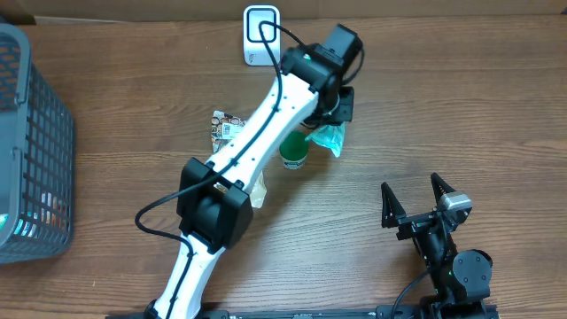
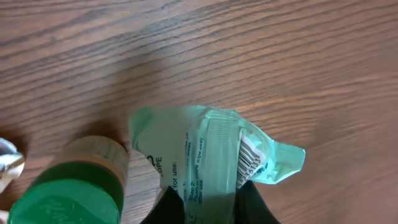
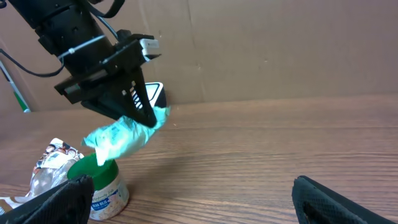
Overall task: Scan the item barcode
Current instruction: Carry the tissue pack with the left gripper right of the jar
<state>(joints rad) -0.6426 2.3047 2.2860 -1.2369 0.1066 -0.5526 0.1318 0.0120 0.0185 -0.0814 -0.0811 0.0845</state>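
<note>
Black fingers (image 2: 256,208) of the left tool (image 2: 211,202) fill the bottom edge of its wrist view. They are closed tight on one end of a green packet (image 2: 205,149). The packet hangs clear of the desk (image 1: 443,106), with its free end pointing toward 12 o'clock in that view. A barcode (image 2: 249,158) shows on a white panel just above the finger at 5 o'clock.

At 8 o'clock from the packet stands a jar (image 2: 68,193) with a green lid. It is just beside the packet, but whether they touch cannot be told.

In the overhead view, a crumpled wrapper (image 1: 226,126) lies at 9 o'clock from the jar. A white scanner (image 1: 260,35) stands at 12 o'clock near the desk's far edge, well apart from the packet. A grey basket (image 1: 35,151) sits at the 9 o'clock edge.

The right tool (image 1: 415,197) rests at 5 o'clock, its jaws spread wide and holding nothing.
</note>
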